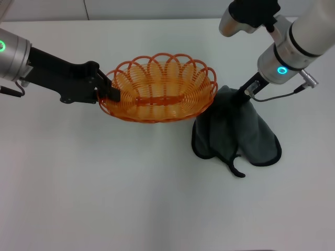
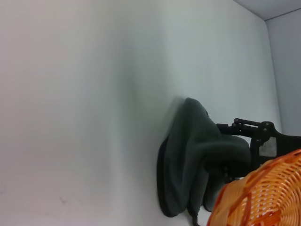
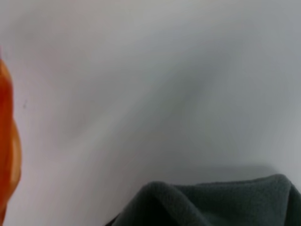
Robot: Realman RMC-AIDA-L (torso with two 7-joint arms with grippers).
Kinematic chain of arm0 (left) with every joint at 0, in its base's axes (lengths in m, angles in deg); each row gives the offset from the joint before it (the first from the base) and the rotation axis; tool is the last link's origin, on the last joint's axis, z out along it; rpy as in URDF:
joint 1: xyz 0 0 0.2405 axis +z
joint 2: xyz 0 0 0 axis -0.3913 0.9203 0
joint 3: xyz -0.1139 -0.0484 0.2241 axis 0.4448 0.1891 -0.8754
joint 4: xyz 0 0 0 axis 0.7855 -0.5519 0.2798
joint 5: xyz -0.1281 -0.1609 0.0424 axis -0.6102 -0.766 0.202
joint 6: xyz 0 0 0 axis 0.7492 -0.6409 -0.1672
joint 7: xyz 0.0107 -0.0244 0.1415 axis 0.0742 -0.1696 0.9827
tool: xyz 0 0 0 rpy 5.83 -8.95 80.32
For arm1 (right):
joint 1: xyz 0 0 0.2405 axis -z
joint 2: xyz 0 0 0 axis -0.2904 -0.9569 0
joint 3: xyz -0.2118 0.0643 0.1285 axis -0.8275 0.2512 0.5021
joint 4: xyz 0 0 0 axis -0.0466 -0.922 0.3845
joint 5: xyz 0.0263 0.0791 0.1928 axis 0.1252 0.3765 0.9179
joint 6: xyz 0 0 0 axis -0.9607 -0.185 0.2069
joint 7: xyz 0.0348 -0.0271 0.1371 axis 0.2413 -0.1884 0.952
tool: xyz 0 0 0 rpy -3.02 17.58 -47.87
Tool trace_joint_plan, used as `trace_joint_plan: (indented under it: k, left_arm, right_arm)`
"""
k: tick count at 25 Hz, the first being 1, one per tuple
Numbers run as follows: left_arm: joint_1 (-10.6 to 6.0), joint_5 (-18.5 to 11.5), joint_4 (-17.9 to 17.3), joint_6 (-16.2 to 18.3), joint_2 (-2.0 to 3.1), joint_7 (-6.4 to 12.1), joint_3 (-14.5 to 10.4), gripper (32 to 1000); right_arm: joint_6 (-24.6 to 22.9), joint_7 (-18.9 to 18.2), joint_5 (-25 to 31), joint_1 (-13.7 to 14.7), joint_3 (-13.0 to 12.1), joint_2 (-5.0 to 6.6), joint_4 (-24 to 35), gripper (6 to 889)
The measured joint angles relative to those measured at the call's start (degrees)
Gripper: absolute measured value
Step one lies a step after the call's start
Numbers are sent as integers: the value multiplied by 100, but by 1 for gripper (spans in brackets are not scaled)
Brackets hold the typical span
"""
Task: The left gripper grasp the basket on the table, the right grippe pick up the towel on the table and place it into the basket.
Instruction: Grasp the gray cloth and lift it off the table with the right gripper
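Note:
The orange wire basket [image 1: 162, 86] is held up above the white table [image 1: 104, 198]. My left gripper [image 1: 110, 94] is shut on the basket's left rim. Just right of the basket, the dark grey towel [image 1: 235, 130] is drawn up into a peak, and its lower folds still rest on the table. My right gripper [image 1: 242, 93] is shut on that peak. In the left wrist view the towel [image 2: 188, 160] hangs from the right gripper [image 2: 249, 136] beyond the basket's rim [image 2: 263, 193]. The right wrist view shows the towel's top fold [image 3: 211, 202] and a sliver of the basket [image 3: 7, 155].
Bare white tabletop lies in front of the basket and the towel. The table's far edge [image 1: 157, 20] runs along the top of the head view. A cable [image 1: 277, 95] loops off the right wrist, close to the towel.

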Motion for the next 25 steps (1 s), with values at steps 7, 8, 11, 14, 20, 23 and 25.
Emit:
trace_joint_plan:
  k: [7,8,11,14,20,23,25]
  left_arm:
    - [0,0,0,26,0,0,0,112]
    - [0,0,0,26,0,0,0,112]
    - [7,4,0,27,0,0,0,112]
    - [8,6,5,26,0,0,0,112]
    - [17,9,25,27,0,0,0,112]
    - [18,9,26,30,0,0,0,112]
    - [23,10,31,30,0,0,0,112]
  right_arm:
    - [10,-67,6,-1,17,-14,0,834]
    - [6,-67,7,-1,21,-14,0,829]
    - [-8,-68,9,0,23,-16,1,777]
    - [-26,-158,10,4,21,-17,12,708]
    - [-60,-254,23,2,7,-26,7,523]
    - [-67,-226,24,-5,1,-26,3,407]
    - [-68,-209,25,0,13,-26,4,327]
